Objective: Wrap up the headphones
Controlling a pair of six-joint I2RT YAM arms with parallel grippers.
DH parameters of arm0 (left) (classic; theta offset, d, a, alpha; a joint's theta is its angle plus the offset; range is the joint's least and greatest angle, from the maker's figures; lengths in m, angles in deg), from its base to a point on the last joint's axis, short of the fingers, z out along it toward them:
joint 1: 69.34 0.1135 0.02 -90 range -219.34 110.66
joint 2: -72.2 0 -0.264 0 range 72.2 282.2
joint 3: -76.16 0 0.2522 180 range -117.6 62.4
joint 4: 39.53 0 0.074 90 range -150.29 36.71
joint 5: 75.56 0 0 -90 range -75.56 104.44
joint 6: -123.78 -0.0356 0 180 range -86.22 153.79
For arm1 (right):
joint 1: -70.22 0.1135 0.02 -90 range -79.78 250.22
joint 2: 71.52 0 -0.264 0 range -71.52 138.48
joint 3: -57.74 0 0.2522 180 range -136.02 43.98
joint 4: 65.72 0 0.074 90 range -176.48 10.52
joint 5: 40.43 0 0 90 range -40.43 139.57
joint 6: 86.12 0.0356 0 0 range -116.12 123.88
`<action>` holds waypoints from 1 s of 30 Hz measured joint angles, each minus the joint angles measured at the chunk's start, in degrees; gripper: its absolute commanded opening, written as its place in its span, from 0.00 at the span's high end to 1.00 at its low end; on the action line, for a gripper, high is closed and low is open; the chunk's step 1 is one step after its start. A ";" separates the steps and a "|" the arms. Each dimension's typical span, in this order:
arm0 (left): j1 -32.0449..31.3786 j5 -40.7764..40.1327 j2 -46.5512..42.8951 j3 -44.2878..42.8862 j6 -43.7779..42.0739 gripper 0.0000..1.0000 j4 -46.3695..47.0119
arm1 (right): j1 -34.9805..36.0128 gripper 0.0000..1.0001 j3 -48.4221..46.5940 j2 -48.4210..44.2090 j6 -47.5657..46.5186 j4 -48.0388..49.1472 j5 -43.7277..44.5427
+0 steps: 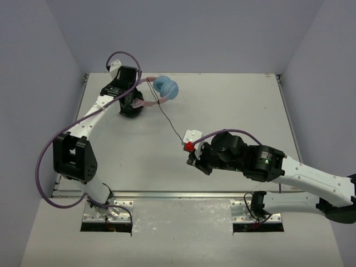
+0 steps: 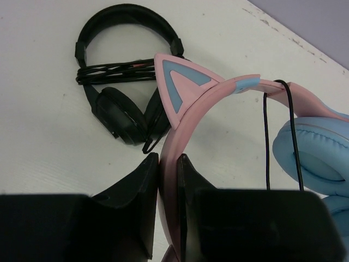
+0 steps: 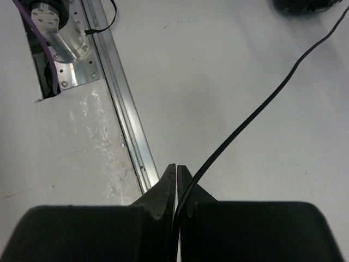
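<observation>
Two arms work over the white table (image 1: 233, 100). At the far left, the left gripper (image 2: 168, 162) is clamped on the pink headband of the headphones (image 2: 188, 90), whose blue earcups (image 1: 166, 87) sit just right of it. Their thin black cable (image 1: 168, 118) runs right and nearer to the right gripper (image 3: 176, 170), which is pinched together on it near the table's middle. Smaller black headphones (image 2: 122, 87), with their cord wound around them, lie on the table close to the pink headband.
</observation>
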 measured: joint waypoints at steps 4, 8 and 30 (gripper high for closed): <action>-0.11 2.27 0.90 -0.55 -1.29 1.00 1.29 | 0.02 0.99 -0.17 0.59 -0.28 -1.01 -0.59; -0.85 4.72 -0.87 6.03 -4.22 1.00 9.81 | 0.02 0.99 -3.69 2.14 -2.64 -2.51 1.57; -25.03 23.34 -35.06 55.87 -20.83 1.00 49.51 | -24.55 0.99 -29.00 24.28 -16.98 -4.04 13.62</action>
